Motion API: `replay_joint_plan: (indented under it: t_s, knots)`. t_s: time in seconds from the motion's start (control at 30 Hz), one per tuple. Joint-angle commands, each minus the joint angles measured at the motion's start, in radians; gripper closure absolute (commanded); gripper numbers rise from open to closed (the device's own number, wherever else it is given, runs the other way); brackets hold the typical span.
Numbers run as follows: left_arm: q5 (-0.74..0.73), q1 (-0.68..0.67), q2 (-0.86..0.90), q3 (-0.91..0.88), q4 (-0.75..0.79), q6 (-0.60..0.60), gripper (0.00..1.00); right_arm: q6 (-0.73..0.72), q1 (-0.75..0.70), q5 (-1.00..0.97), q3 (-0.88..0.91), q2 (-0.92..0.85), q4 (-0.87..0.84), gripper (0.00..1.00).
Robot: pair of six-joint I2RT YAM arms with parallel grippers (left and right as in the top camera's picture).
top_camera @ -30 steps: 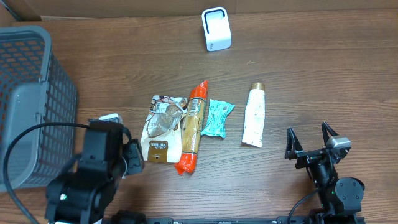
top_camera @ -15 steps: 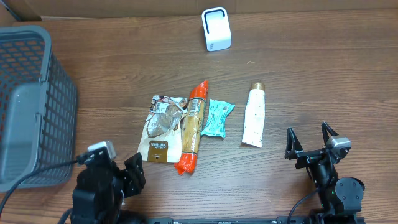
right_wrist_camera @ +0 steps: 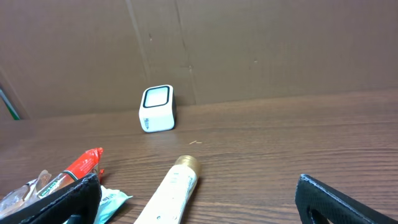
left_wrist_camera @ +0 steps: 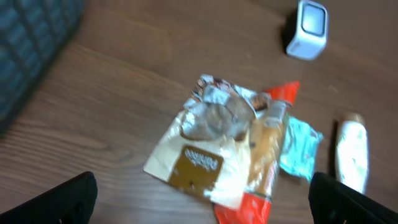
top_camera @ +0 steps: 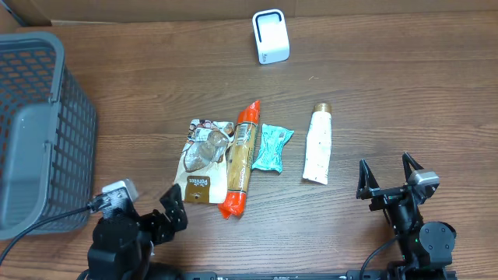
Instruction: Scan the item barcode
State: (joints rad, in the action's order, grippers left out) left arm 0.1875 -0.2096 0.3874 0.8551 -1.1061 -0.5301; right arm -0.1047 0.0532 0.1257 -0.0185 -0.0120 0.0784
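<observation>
Items for scanning: four, none picked up, in a loose row mid-table [top_camera: 389, 93], none touching either arm.

Grey basket [top_camera: 39, 124] on the left side, well apart from the row; contents can't be made out.

Brown snack pouch [top_camera: 201, 159] is the leftmost item and the biggest, lying flat. The orange sausage stick [top_camera: 243, 159] sits just beside it on the right, touching or overlapping the pouch edge. White tube [top_camera: 319, 145] is rightmost, gold cap pointing away from the robot. A small teal packet [top_camera: 272, 148] lies between the stick and the tube, against the stick. White scanner box [top_camera: 271, 36] stands at the far edge, well beyond the row.

Left fingers [left_wrist_camera: 62, 199] are spread wide with nothing between them. Right fingers [top_camera: 363, 175] are also wide apart and empty.

Key relation: the pouch lies just ahead of the left fingers, slightly to their right, so the left arm is nearer to the pouch and stick. The right arm is nearer to the tube, which sits ahead and to its left. All the long items run lengthwise away from the robot, roughly toward the scanner — fingers would close across the short width.

Judgement: no pick started. Whichever item goes first has to be lifted and carried across to the scanner with its barcode facing it. No barcode can be made out from here.
</observation>
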Motion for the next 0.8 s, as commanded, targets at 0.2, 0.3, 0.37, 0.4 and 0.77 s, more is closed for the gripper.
replay_joint_plan:
  t_s: [0.2, 0.3, 0.37, 0.4, 0.77]
  knots:
    - [0.417, -0.004, -0.003, -0.019, 0.068, -0.018, 0.01, 0.002, 0.004, -0.004, 0.01, 0.005, -0.005, 0.0]
    - [0.423, -0.004, -0.003, -0.019, 0.079, -0.017, 0.0, 0.002, 0.004, -0.004, 0.01, 0.005, -0.005, 0.0]
    - [0.42, -0.004, -0.003, -0.019, 0.066, -0.017, 0.01, 0.002, 0.004, -0.004, 0.01, 0.005, -0.005, 0.0]
    - [0.42, -0.004, -0.003, -0.019, 0.059, -0.017, 0.01, 0.002, 0.004, -0.004, 0.01, 0.005, -0.005, 0.0]
    - [0.42, -0.004, -0.003, -0.019, 0.036, -0.017, 0.0, 0.002, 0.004, -0.004, 0.01, 0.005, -0.005, 0.0]
